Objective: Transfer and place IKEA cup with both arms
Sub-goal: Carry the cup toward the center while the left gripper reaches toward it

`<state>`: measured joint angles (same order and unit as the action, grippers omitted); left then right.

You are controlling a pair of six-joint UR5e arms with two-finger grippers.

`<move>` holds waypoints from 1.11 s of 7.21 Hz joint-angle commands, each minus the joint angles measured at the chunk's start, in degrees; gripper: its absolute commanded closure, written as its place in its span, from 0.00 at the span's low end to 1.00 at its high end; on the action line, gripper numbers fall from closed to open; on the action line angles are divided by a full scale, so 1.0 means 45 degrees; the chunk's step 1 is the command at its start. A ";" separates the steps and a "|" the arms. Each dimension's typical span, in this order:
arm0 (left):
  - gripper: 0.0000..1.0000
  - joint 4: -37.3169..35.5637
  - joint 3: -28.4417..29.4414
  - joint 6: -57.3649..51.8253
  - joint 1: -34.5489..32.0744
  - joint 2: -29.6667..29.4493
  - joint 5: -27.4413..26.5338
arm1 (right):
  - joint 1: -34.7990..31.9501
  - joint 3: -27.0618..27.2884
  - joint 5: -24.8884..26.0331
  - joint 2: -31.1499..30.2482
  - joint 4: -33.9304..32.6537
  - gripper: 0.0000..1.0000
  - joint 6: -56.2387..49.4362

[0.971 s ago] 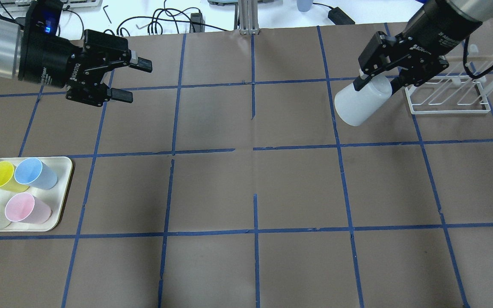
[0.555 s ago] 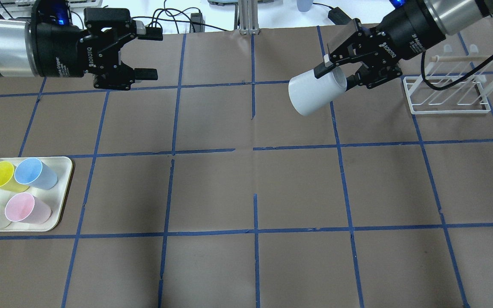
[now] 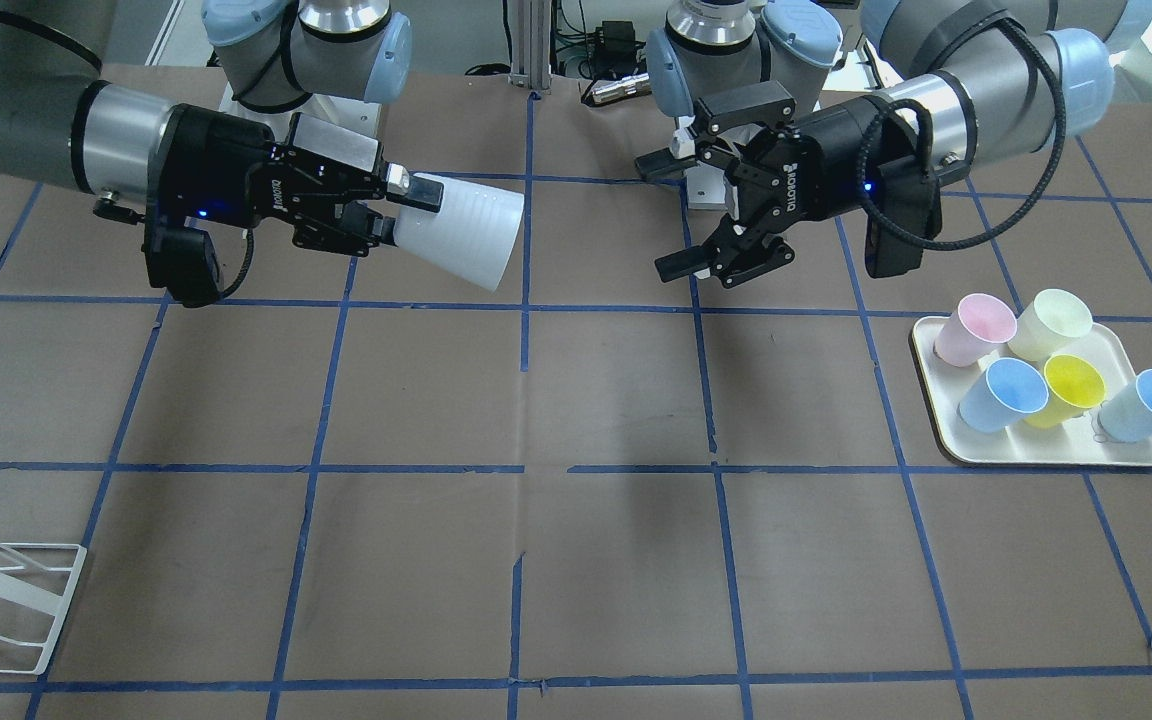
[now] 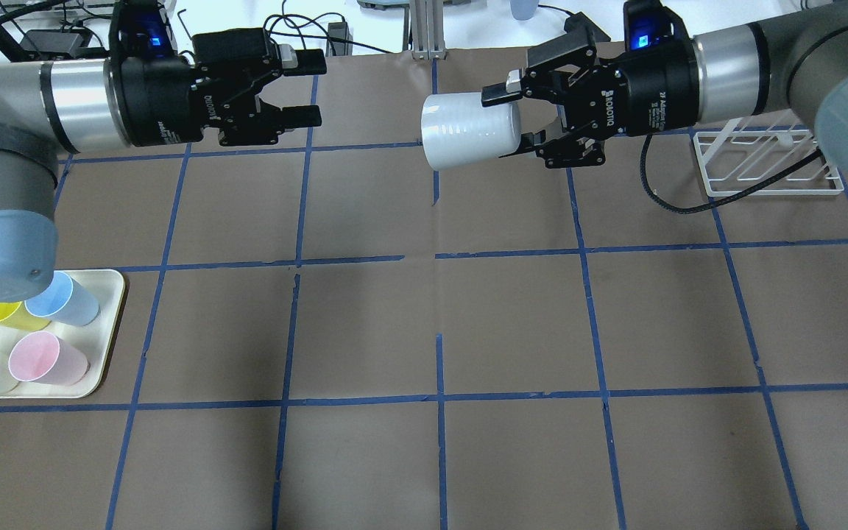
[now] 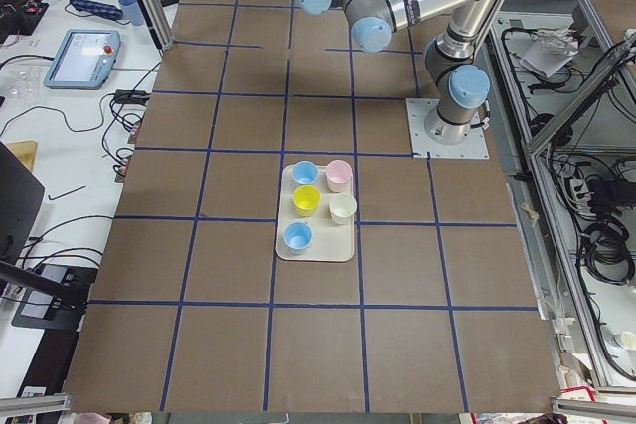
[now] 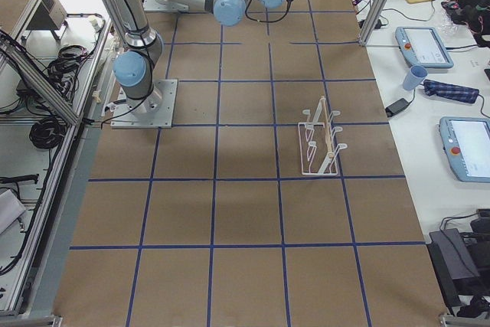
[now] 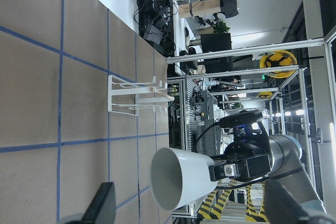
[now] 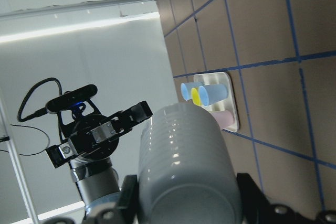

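The IKEA cup (image 4: 468, 136) is a pale grey-white tumbler. My right gripper (image 4: 518, 114) is shut on its base end and holds it level above the table's far middle, with its mouth toward my left gripper (image 4: 312, 88). My left gripper is open and empty, level with the cup and a clear gap to its left. In the front-facing view the cup (image 3: 466, 235) faces the open left gripper (image 3: 664, 215). The left wrist view shows the cup's mouth (image 7: 181, 177) ahead between its fingers (image 7: 102, 208). The cup fills the right wrist view (image 8: 184, 166).
A cream tray (image 4: 111, 294) at the table's left edge holds pink, yellow, cream and light blue cups; my left arm's elbow hides part of it in the top view. A white wire rack (image 4: 762, 165) stands at the far right, behind my right wrist. Blue tape grids the brown table.
My right gripper has carried the cup left from beside the rack to the far middle and turned it level. My left gripper has moved right and farther back, still open.
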<state>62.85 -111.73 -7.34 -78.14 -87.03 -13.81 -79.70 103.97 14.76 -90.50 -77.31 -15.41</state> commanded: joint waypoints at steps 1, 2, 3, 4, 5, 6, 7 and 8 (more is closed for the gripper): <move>0.00 -0.1640 -0.0519 0.0786 -0.0409 0.0159 0.0080 | -0.0023 0.1675 -0.2160 -0.0902 0.0051 0.57 0.0260; 0.00 -0.2068 -0.0561 0.0848 -0.0487 0.0160 0.0081 | -0.0023 0.1778 -0.2534 -0.0983 0.0070 0.57 0.0396; 0.00 -0.2323 -0.0542 0.1062 -0.0739 0.0141 0.0081 | -0.0042 0.1779 -0.2538 -0.1003 0.0070 0.55 0.0591; 0.00 -0.2616 -0.0561 0.1296 -0.1225 0.0199 0.0081 | -0.0042 0.1779 -0.2500 -0.1023 0.0051 0.55 0.0593; 0.00 -0.2696 -0.0638 0.1820 -0.1539 0.0277 0.0081 | -0.0061 0.1779 -0.2441 -0.1023 0.0051 0.56 0.0593; 0.00 -0.2755 -0.0697 0.2096 -0.1562 0.0316 0.0081 | -0.0081 0.1779 -0.2402 -0.1081 0.0032 0.55 0.0593; 0.00 -0.2775 -0.0698 0.2157 -0.1581 0.0278 0.0119 | -0.0081 0.1779 -0.2382 -0.1081 0.0031 0.55 0.0593; 0.00 -0.3046 -0.0678 0.2409 -0.1639 0.0162 0.0158 | -0.0081 0.1759 -0.2382 -0.1081 0.0031 0.55 0.0593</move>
<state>50.14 -114.80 2.33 -85.20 -85.90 -13.28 -80.05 111.96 3.98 -95.32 -77.16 -12.75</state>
